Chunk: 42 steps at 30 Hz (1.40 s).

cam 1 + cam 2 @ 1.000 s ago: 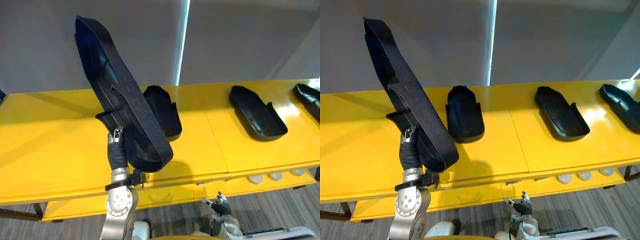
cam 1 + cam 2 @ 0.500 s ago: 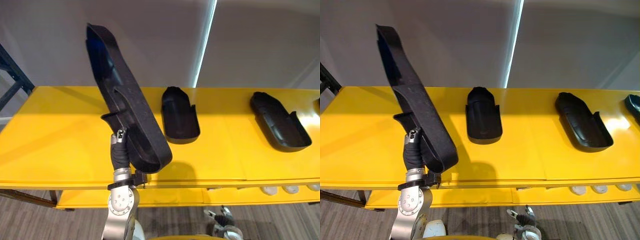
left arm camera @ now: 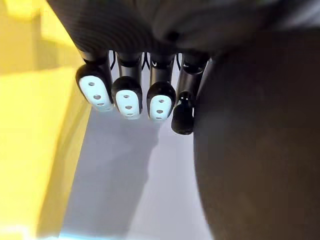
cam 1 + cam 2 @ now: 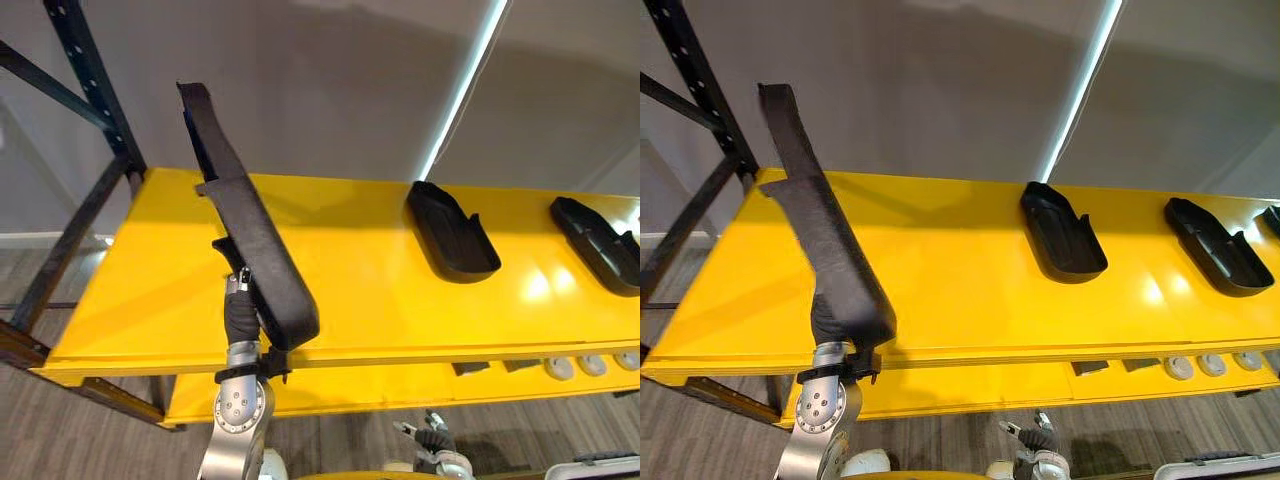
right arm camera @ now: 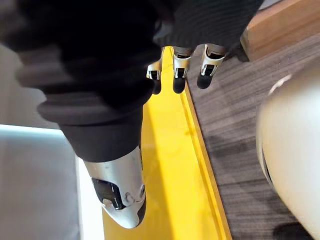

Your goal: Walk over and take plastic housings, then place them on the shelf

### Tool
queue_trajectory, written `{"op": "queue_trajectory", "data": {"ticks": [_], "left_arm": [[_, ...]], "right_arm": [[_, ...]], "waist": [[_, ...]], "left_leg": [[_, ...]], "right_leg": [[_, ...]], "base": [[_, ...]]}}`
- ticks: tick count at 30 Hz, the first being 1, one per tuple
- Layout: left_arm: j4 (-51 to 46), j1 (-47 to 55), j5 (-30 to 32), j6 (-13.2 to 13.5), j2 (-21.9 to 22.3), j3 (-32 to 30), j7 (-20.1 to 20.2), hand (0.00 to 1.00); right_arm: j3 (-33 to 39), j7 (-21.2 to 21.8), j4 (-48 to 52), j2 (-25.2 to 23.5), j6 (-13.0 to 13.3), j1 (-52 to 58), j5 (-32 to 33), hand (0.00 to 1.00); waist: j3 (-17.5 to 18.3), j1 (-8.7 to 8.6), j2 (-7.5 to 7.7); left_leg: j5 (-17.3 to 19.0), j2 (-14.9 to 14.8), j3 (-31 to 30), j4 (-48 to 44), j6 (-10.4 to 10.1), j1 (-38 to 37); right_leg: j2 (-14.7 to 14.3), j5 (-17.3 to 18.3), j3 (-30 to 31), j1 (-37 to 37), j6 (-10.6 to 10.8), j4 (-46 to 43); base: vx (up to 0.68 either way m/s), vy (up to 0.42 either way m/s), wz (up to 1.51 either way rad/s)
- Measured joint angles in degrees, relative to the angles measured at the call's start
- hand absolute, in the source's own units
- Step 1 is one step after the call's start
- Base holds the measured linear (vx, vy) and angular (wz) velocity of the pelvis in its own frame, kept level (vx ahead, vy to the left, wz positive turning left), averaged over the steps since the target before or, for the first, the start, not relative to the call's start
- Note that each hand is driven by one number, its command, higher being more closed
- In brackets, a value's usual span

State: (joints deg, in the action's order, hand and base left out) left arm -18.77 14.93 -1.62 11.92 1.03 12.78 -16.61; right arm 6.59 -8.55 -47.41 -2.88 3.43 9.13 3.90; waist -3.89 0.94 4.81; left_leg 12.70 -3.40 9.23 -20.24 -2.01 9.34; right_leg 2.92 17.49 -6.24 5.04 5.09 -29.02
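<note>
A long black plastic housing [image 4: 245, 215] stands nearly upright over the left part of the yellow table [image 4: 360, 300]. My left hand [image 4: 238, 305] is shut on its lower end. In the left wrist view the fingers [image 3: 127, 100] curl beside the housing's dark wall [image 3: 260, 150]. Three more black housings [image 4: 450, 232] [image 4: 600, 248] lie on the table to the right. My right hand [image 4: 432, 440] hangs low below the table's front edge; its fingers [image 5: 180, 70] are relaxed and hold nothing.
A dark metal shelf rack [image 4: 85, 90] rises at the table's left end, with a slanted brace [image 4: 70, 245] below. Several small white round parts [image 4: 565, 368] sit on the yellow lower ledge at the right. A grey wall stands behind.
The camera has swung left: the table's housings slid right and the rack came into view. The held housing stays in my left hand and now shows more edge-on.
</note>
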Motion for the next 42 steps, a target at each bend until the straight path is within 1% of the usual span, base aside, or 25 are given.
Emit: {"op": "queue_trajectory", "data": {"ticks": [1,2,3,4,5,7,8,11,13,15,18,21,24,27,29,30,31,33,35,37,39,41,42], "left_arm": [[-0.02,0.00,0.01,0.00,0.45,0.03,0.15,1.00],[0.05,0.03,0.02,-0.28,1.69,0.06,0.11,1.00],[0.34,0.22,0.10,-0.47,2.21,0.37,0.13,1.00],[0.32,0.30,0.16,-0.46,2.20,0.26,0.22,1.00],[0.32,0.16,0.16,-0.47,2.21,0.02,0.30,1.00],[0.32,0.00,0.16,-0.46,2.22,0.21,0.39,1.00],[0.34,0.06,0.14,-0.45,2.19,0.05,0.38,1.00],[0.45,0.05,0.12,-0.46,2.16,0.11,0.46,1.00],[0.48,0.01,0.12,-0.46,2.14,0.10,0.49,1.00],[1.02,0.01,0.12,-0.47,2.10,0.10,0.81,1.00],[1.42,0.02,0.15,-0.85,2.06,0.10,1.52,1.00],[1.52,0.02,0.33,-0.99,1.99,0.06,1.56,1.00],[1.64,0.01,2.45,-1.56,1.27,-0.10,1.58,1.00],[1.79,-0.35,4.24,-1.76,0.20,-2.04,1.61,1.00],[3.37,-1.48,5.16,-2.02,-1.14,-4.25,1.57,1.00],[4.38,-2.34,5.56,-2.63,-1.74,-4.97,1.57,1.00],[5.94,-3.65,6.93,-3.30,-2.77,-7.00,1.56,1.00],[7.40,-5.04,8.01,-4.37,-4.39,-9.03,1.58,1.00],[9.82,-7.20,9.35,-5.51,-6.19,-11.37,1.58,1.00],[12.94,-9.59,11.25,-6.11,-8.19,-12.70,1.74,1.00],[16.76,-11.98,13.31,-7.25,-11.02,-14.15,2.31,1.00],[18.59,-12.32,13.83,-7.68,-12.31,-15.47,2.76,1.00],[20.37,-13.12,13.95,-7.94,-13.23,-15.89,2.77,1.00]], "right_arm": [[-0.13,-0.02,0.01,0.06,0.01,0.26,0.01,0.00],[-0.40,-0.10,0.03,0.08,0.01,0.29,0.02,0.00],[-0.33,-0.11,1.20,0.16,0.09,0.22,0.10,0.00],[-0.30,-0.15,1.85,0.17,0.24,0.36,0.11,0.00],[-0.32,-0.25,1.95,-0.15,0.24,0.39,0.14,0.00],[-0.30,-0.24,1.93,-0.25,0.24,0.87,0.22,0.00],[-0.29,-0.25,1.95,-0.25,0.25,0.87,0.71,0.00],[-0.24,-0.26,2.08,-0.29,0.37,0.79,1.21,0.00],[0.31,-0.28,2.07,-0.30,0.37,0.89,1.22,0.00],[1.02,-0.35,2.02,-0.32,0.38,1.28,1.24,0.00],[1.88,-0.37,1.71,-0.36,0.38,1.46,1.24,0.00],[1.98,-0.41,1.08,-0.35,0.40,1.66,1.23,0.00],[1.98,-0.32,0.95,-0.33,0.40,2.48,1.22,0.00],[1.94,-0.20,0.88,-0.26,0.40,2.83,1.11,0.00],[1.92,-0.13,0.77,0.06,0.40,3.50,1.03,0.00],[1.90,-0.09,0.74,0.11,0.41,3.91,0.96,0.00],[1.93,-0.01,0.25,0.29,0.40,4.20,0.60,0.00],[1.92,0.12,-0.79,0.72,0.43,4.16,0.35,0.00],[1.99,0.51,-1.22,1.15,0.53,4.16,0.07,0.00],[2.00,1.28,-1.23,1.24,0.53,3.98,0.00,0.00],[2.04,1.46,-1.25,1.59,0.53,3.60,-0.04,0.00],[2.09,1.69,-1.24,1.98,0.58,3.26,-0.04,0.00],[2.24,2.27,-1.27,2.15,0.59,3.06,-0.04,0.00]], "waist": [[0.18,-0.02,0.28],[0.31,-0.09,0.49],[-0.17,-0.06,-1.00],[-0.20,-0.12,-1.32],[-0.06,-0.28,-1.39],[0.29,-0.22,-1.13],[0.79,0.17,-0.86],[1.23,-0.01,-0.68],[1.41,-0.03,-0.56],[1.56,-0.11,-0.58],[1.61,-0.09,-0.62],[2.63,-0.15,-1.28],[3.55,-0.15,-2.10],[3.81,-0.35,-2.32],[4.38,-0.35,-2.28],[4.70,-0.44,-2.39],[5.09,-1.01,-2.42],[5.12,-1.61,-2.50],[5.31,-1.90,-2.76],[5.17,-1.93,-3.07],[4.86,-2.55,-3.68],[4.69,-3.18,-4.45],[4.42,-3.29,-4.80]], "left_leg": [[-0.14,0.89,-0.01,0.07,0.10,0.36],[-0.14,1.86,-0.04,-0.86,0.53,1.12],[-0.07,1.55,-1.12,-2.06,0.68,1.28],[-0.12,1.37,-1.50,-2.48,0.66,1.34],[-0.52,1.36,-2.34,-2.94,1.29,1.37],[-0.81,1.07,-3.32,-3.35,1.74,1.93],[-0.81,0.81,-3.38,-2.93,1.72,2.13],[-1.65,0.40,-3.42,-1.66,1.77,1.83],[-2.00,0.47,-3.45,-1.10,1.79,1.75],[-3.33,0.55,-3.57,0.97,1.80,1.05],[-4.36,0.55,-3.44,2.99,1.63,0.03],[-5.06,0.45,-3.03,4.65,1.71,-0.46],[-5.65,0.45,-2.63,7.24,1.83,-1.76],[-6.14,0.42,-2.02,9.03,1.53,-2.71],[-6.63,0.43,-1.42,10.31,1.44,-3.21],[-7.03,0.42,-1.42,10.71,1.32,-3.21],[-7.71,0.42,-1.39,11.83,1.26,-3.46],[-8.16,0.41,-1.41,12.81,0.92,-3.97],[-9.47,0.44,-1.40,14.51,0.73,-4.60],[-11.82,0.58,-1.41,17.37,0.39,-6.19],[-15.33,0.81,-1.50,22.64,0.57,-9.10],[-17.35,0.85,-1.66,25.88,0.48,-10.41],[-17.70,0.87,-1.81,26.09,0.29,-10.25]], "right_leg": [[-1.09,0.66,1.69,-0.29,-1.76,2.21],[-2.12,2.05,4.32,-1.54,-5.03,5.66],[-2.89,1.07,3.77,-3.09,-5.62,7.34],[-2.99,0.52,3.05,-3.94,-6.07,8.02],[-3.13,0.09,1.97,-4.82,-6.50,8.87],[-3.75,-0.41,1.24,-5.90,-7.13,10.13],[-4.11,-0.84,1.21,-6.02,-7.22,10.88],[-4.79,-2.33,1.47,-6.95,-7.36,13.13],[-4.83,-2.36,1.50,-7.00,-7.37,13.46],[-4.99,-3.75,1.70,-7.33,-7.40,14.66],[-5.12,-4.73,2.24,-7.63,-7.43,15.41],[-5.28,-5.61,3.30,-7.64,-7.25,16.29],[-5.47,-6.89,4.70,-7.67,-7.12,17.05],[-5.51,-7.44,5.67,-7.71,-6.84,17.51],[-5.51,-7.80,6.56,-7.77,-6.78,18.43],[-5.57,-8.06,6.61,-7.84,-6.99,18.97],[-5.67,-8.45,6.85,-7.80,-7.25,19.59],[-5.83,-8.80,7.25,-8.01,-7.18,20.06],[-6.03,-8.95,8.07,-8.07,-7.24,20.66],[-6.10,-9.14,8.00,-8.31,-7.29,21.02],[-6.33,-9.14,7.91,-8.62,-7.28,21.29],[-6.60,-9.14,7.89,-8.56,-7.27,21.54],[-6.61,-9.14,7.85,-8.52,-7.26,21.69]], "base": [[-0.05,0.092,0.13],[-0.03,0.064,0.15],[-0.01,0.053,0.20],[0.03,0.026,0.30],[0.03,-0.009,0.33],[0.02,-0.046,0.26],[0.02,-0.054,0.11],[0.03,-0.035,0.05],[0.03,-0.024,0.04],[0.02,-0.014,0.05],[0.00,0.000,0.00],[-0.02,-0.001,-0.07],[-0.04,0.013,-0.15],[-0.03,0.008,-0.13],[-0.04,-0.007,-0.17],[-0.05,-0.028,-0.07],[-0.04,-0.029,-0.04],[-0.03,-0.029,-0.07],[-0.03,-0.034,-0.10],[-0.02,-0.038,-0.01],[-0.01,-0.035,0.06],[-0.04,-0.025,0.06],[-0.05,-0.014,0.05]]}}
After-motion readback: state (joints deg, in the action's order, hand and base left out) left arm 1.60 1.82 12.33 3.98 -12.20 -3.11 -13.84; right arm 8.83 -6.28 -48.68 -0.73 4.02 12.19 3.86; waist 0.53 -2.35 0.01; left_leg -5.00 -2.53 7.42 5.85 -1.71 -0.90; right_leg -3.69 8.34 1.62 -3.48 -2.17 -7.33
